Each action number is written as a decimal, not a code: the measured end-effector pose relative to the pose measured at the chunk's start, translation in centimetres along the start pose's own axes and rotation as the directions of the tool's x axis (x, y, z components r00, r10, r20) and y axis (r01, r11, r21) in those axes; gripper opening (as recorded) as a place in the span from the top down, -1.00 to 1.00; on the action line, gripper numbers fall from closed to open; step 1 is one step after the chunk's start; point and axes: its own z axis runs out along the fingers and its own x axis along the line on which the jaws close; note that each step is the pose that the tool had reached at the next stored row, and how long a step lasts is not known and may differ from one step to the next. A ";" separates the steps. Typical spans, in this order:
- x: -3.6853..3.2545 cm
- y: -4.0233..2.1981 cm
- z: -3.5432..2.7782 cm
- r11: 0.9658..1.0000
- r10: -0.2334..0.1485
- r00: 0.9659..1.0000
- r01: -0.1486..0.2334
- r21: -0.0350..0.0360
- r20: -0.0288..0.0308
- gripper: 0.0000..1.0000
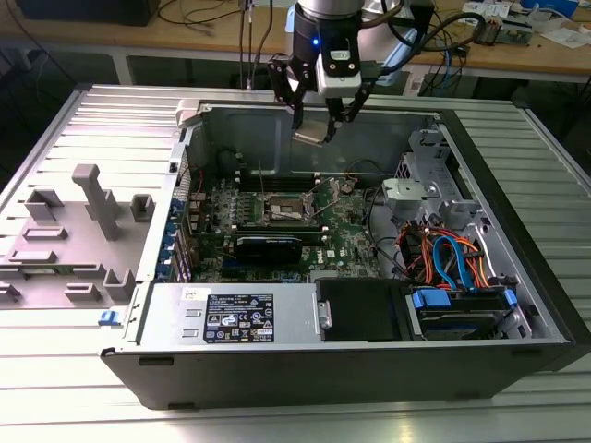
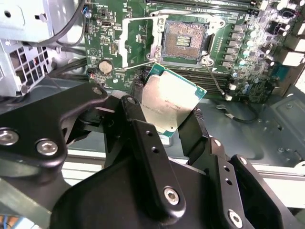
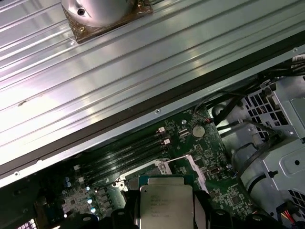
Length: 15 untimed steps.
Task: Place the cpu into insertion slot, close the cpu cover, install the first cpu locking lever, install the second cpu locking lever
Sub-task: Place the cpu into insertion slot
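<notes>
1. Above the rear half of the open black-and-silver computer case (image 1: 323,374), in the exterior view: black two-fingered hand (image 1: 316,127) at the arm's end, hanging well clear of the board below.
2. Clamped between the dark fingers (image 2: 138,124), by two opposite edges: flat square cpu (image 2: 169,102) with dull silver-grey metal top and green rim. Held in the air, tilted.
3. Below, on the green motherboard (image 2: 107,36): square insertion slot (image 2: 183,40) with tan-gold pin field and dark metal rim. Pins exposed, well apart from the cpu.
4. Just beside the insertion slot: thin dark-silver cpu cover (image 2: 138,43), a frame plate with a large central window. Swung open and lying off the pin field, green board visible through the window.
5. Along one edge of the cpu cover: thin metal locking lever (image 2: 136,66), a bare wire rod. Not over the insertion slot.
6. Under the case: ribbed aluminium bench (image 1: 83,388).
7. At the exterior view's left, on the bench: grey moulded fixture tray (image 1: 83,212) with upright posts, well apart from the hand.
</notes>
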 end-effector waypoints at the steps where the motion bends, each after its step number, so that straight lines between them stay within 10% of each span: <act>1: 0.00 0.00 0.02 1.000 0.014 1.000 -0.014 0.000 0.001 -0.08; 15: 0.00 -0.01 0.12 0.998 0.061 0.998 -0.061 -0.002 0.005 -0.08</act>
